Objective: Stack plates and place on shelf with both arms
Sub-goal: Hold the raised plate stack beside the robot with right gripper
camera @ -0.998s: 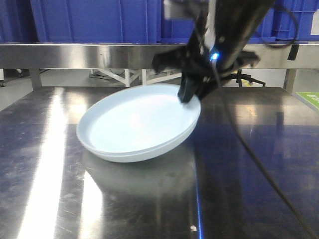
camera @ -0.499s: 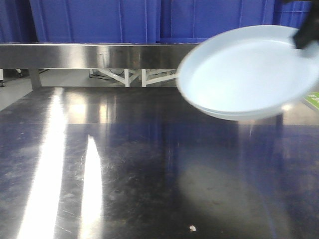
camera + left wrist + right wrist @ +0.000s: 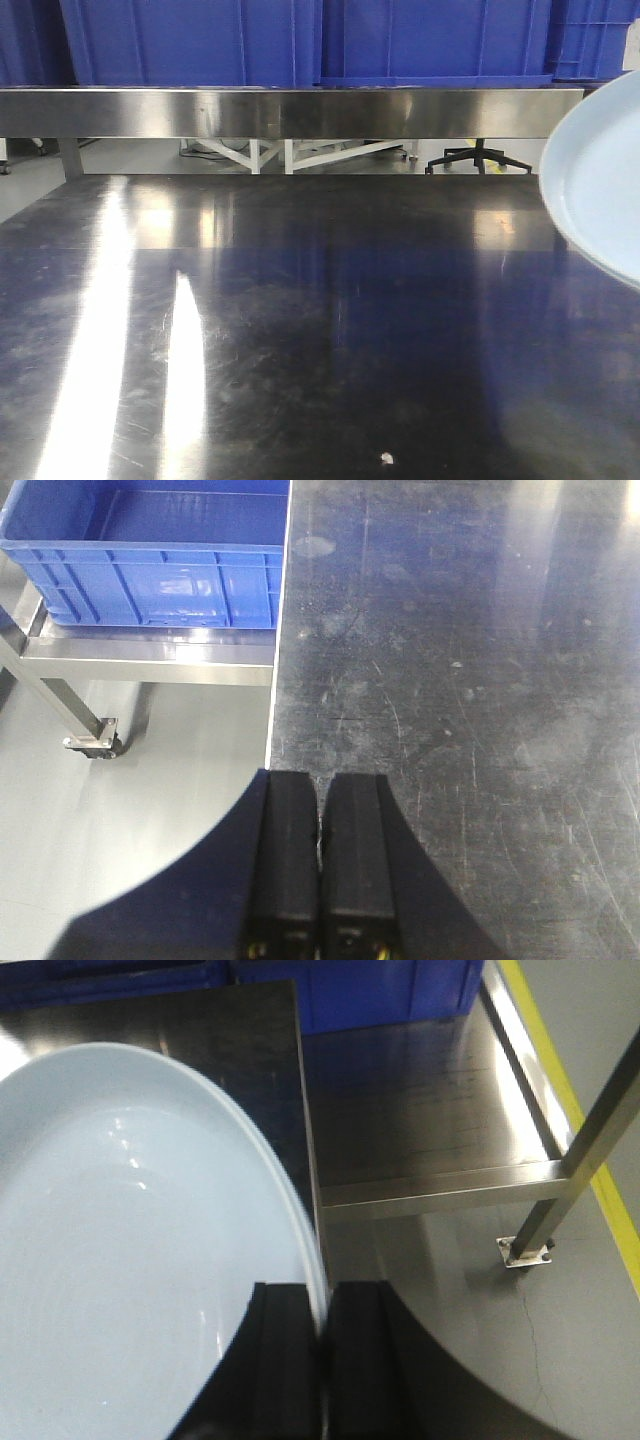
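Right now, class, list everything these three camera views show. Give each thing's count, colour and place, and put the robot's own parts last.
plates: count unclear (one surface shows), pale blue-white, in the air at the front view's right edge
table: one, steel, middle of the front view
shelf: one, steel, behind the table
crates: at least three, blue, on the shelf
chair base: one, black, on the floor beyond the shelf
yellow line: one, yellow, on the floor at the right
left gripper: one, black, shut and empty, over the table's edge
right gripper: one, black, shut on the plates' rim
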You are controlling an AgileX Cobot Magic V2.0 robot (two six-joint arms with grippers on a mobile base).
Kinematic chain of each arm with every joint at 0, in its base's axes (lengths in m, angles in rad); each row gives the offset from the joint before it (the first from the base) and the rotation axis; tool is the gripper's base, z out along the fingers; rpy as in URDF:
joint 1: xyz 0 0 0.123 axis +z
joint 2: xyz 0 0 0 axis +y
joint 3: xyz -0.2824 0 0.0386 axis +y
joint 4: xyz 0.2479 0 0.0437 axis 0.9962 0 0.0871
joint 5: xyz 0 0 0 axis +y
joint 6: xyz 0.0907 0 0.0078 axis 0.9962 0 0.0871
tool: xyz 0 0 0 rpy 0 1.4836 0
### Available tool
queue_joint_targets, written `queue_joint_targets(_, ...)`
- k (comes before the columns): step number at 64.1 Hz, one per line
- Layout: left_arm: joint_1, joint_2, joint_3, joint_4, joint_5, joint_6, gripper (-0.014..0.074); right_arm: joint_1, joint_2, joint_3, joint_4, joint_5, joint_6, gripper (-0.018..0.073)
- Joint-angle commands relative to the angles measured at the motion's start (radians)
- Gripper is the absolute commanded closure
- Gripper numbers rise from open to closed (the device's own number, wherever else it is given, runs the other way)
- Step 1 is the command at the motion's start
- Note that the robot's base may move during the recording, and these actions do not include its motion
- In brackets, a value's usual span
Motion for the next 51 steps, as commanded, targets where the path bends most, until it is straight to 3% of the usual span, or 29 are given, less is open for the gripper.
queue_joint_targets(1, 0.002, -0.007, -0.027, 0.000, -0.072, -0.005, 0.0510, -0.011, -0.049, -0.010, -0.004, -0.084, 0.004, 0.0529)
queue_joint_targets(51, 0.002, -0.007, -0.027, 0.000, -0.072, -0.005, 0.0510, -0.009, -0.079, -0.009, -0.004, -0.077, 0.004, 0.0529)
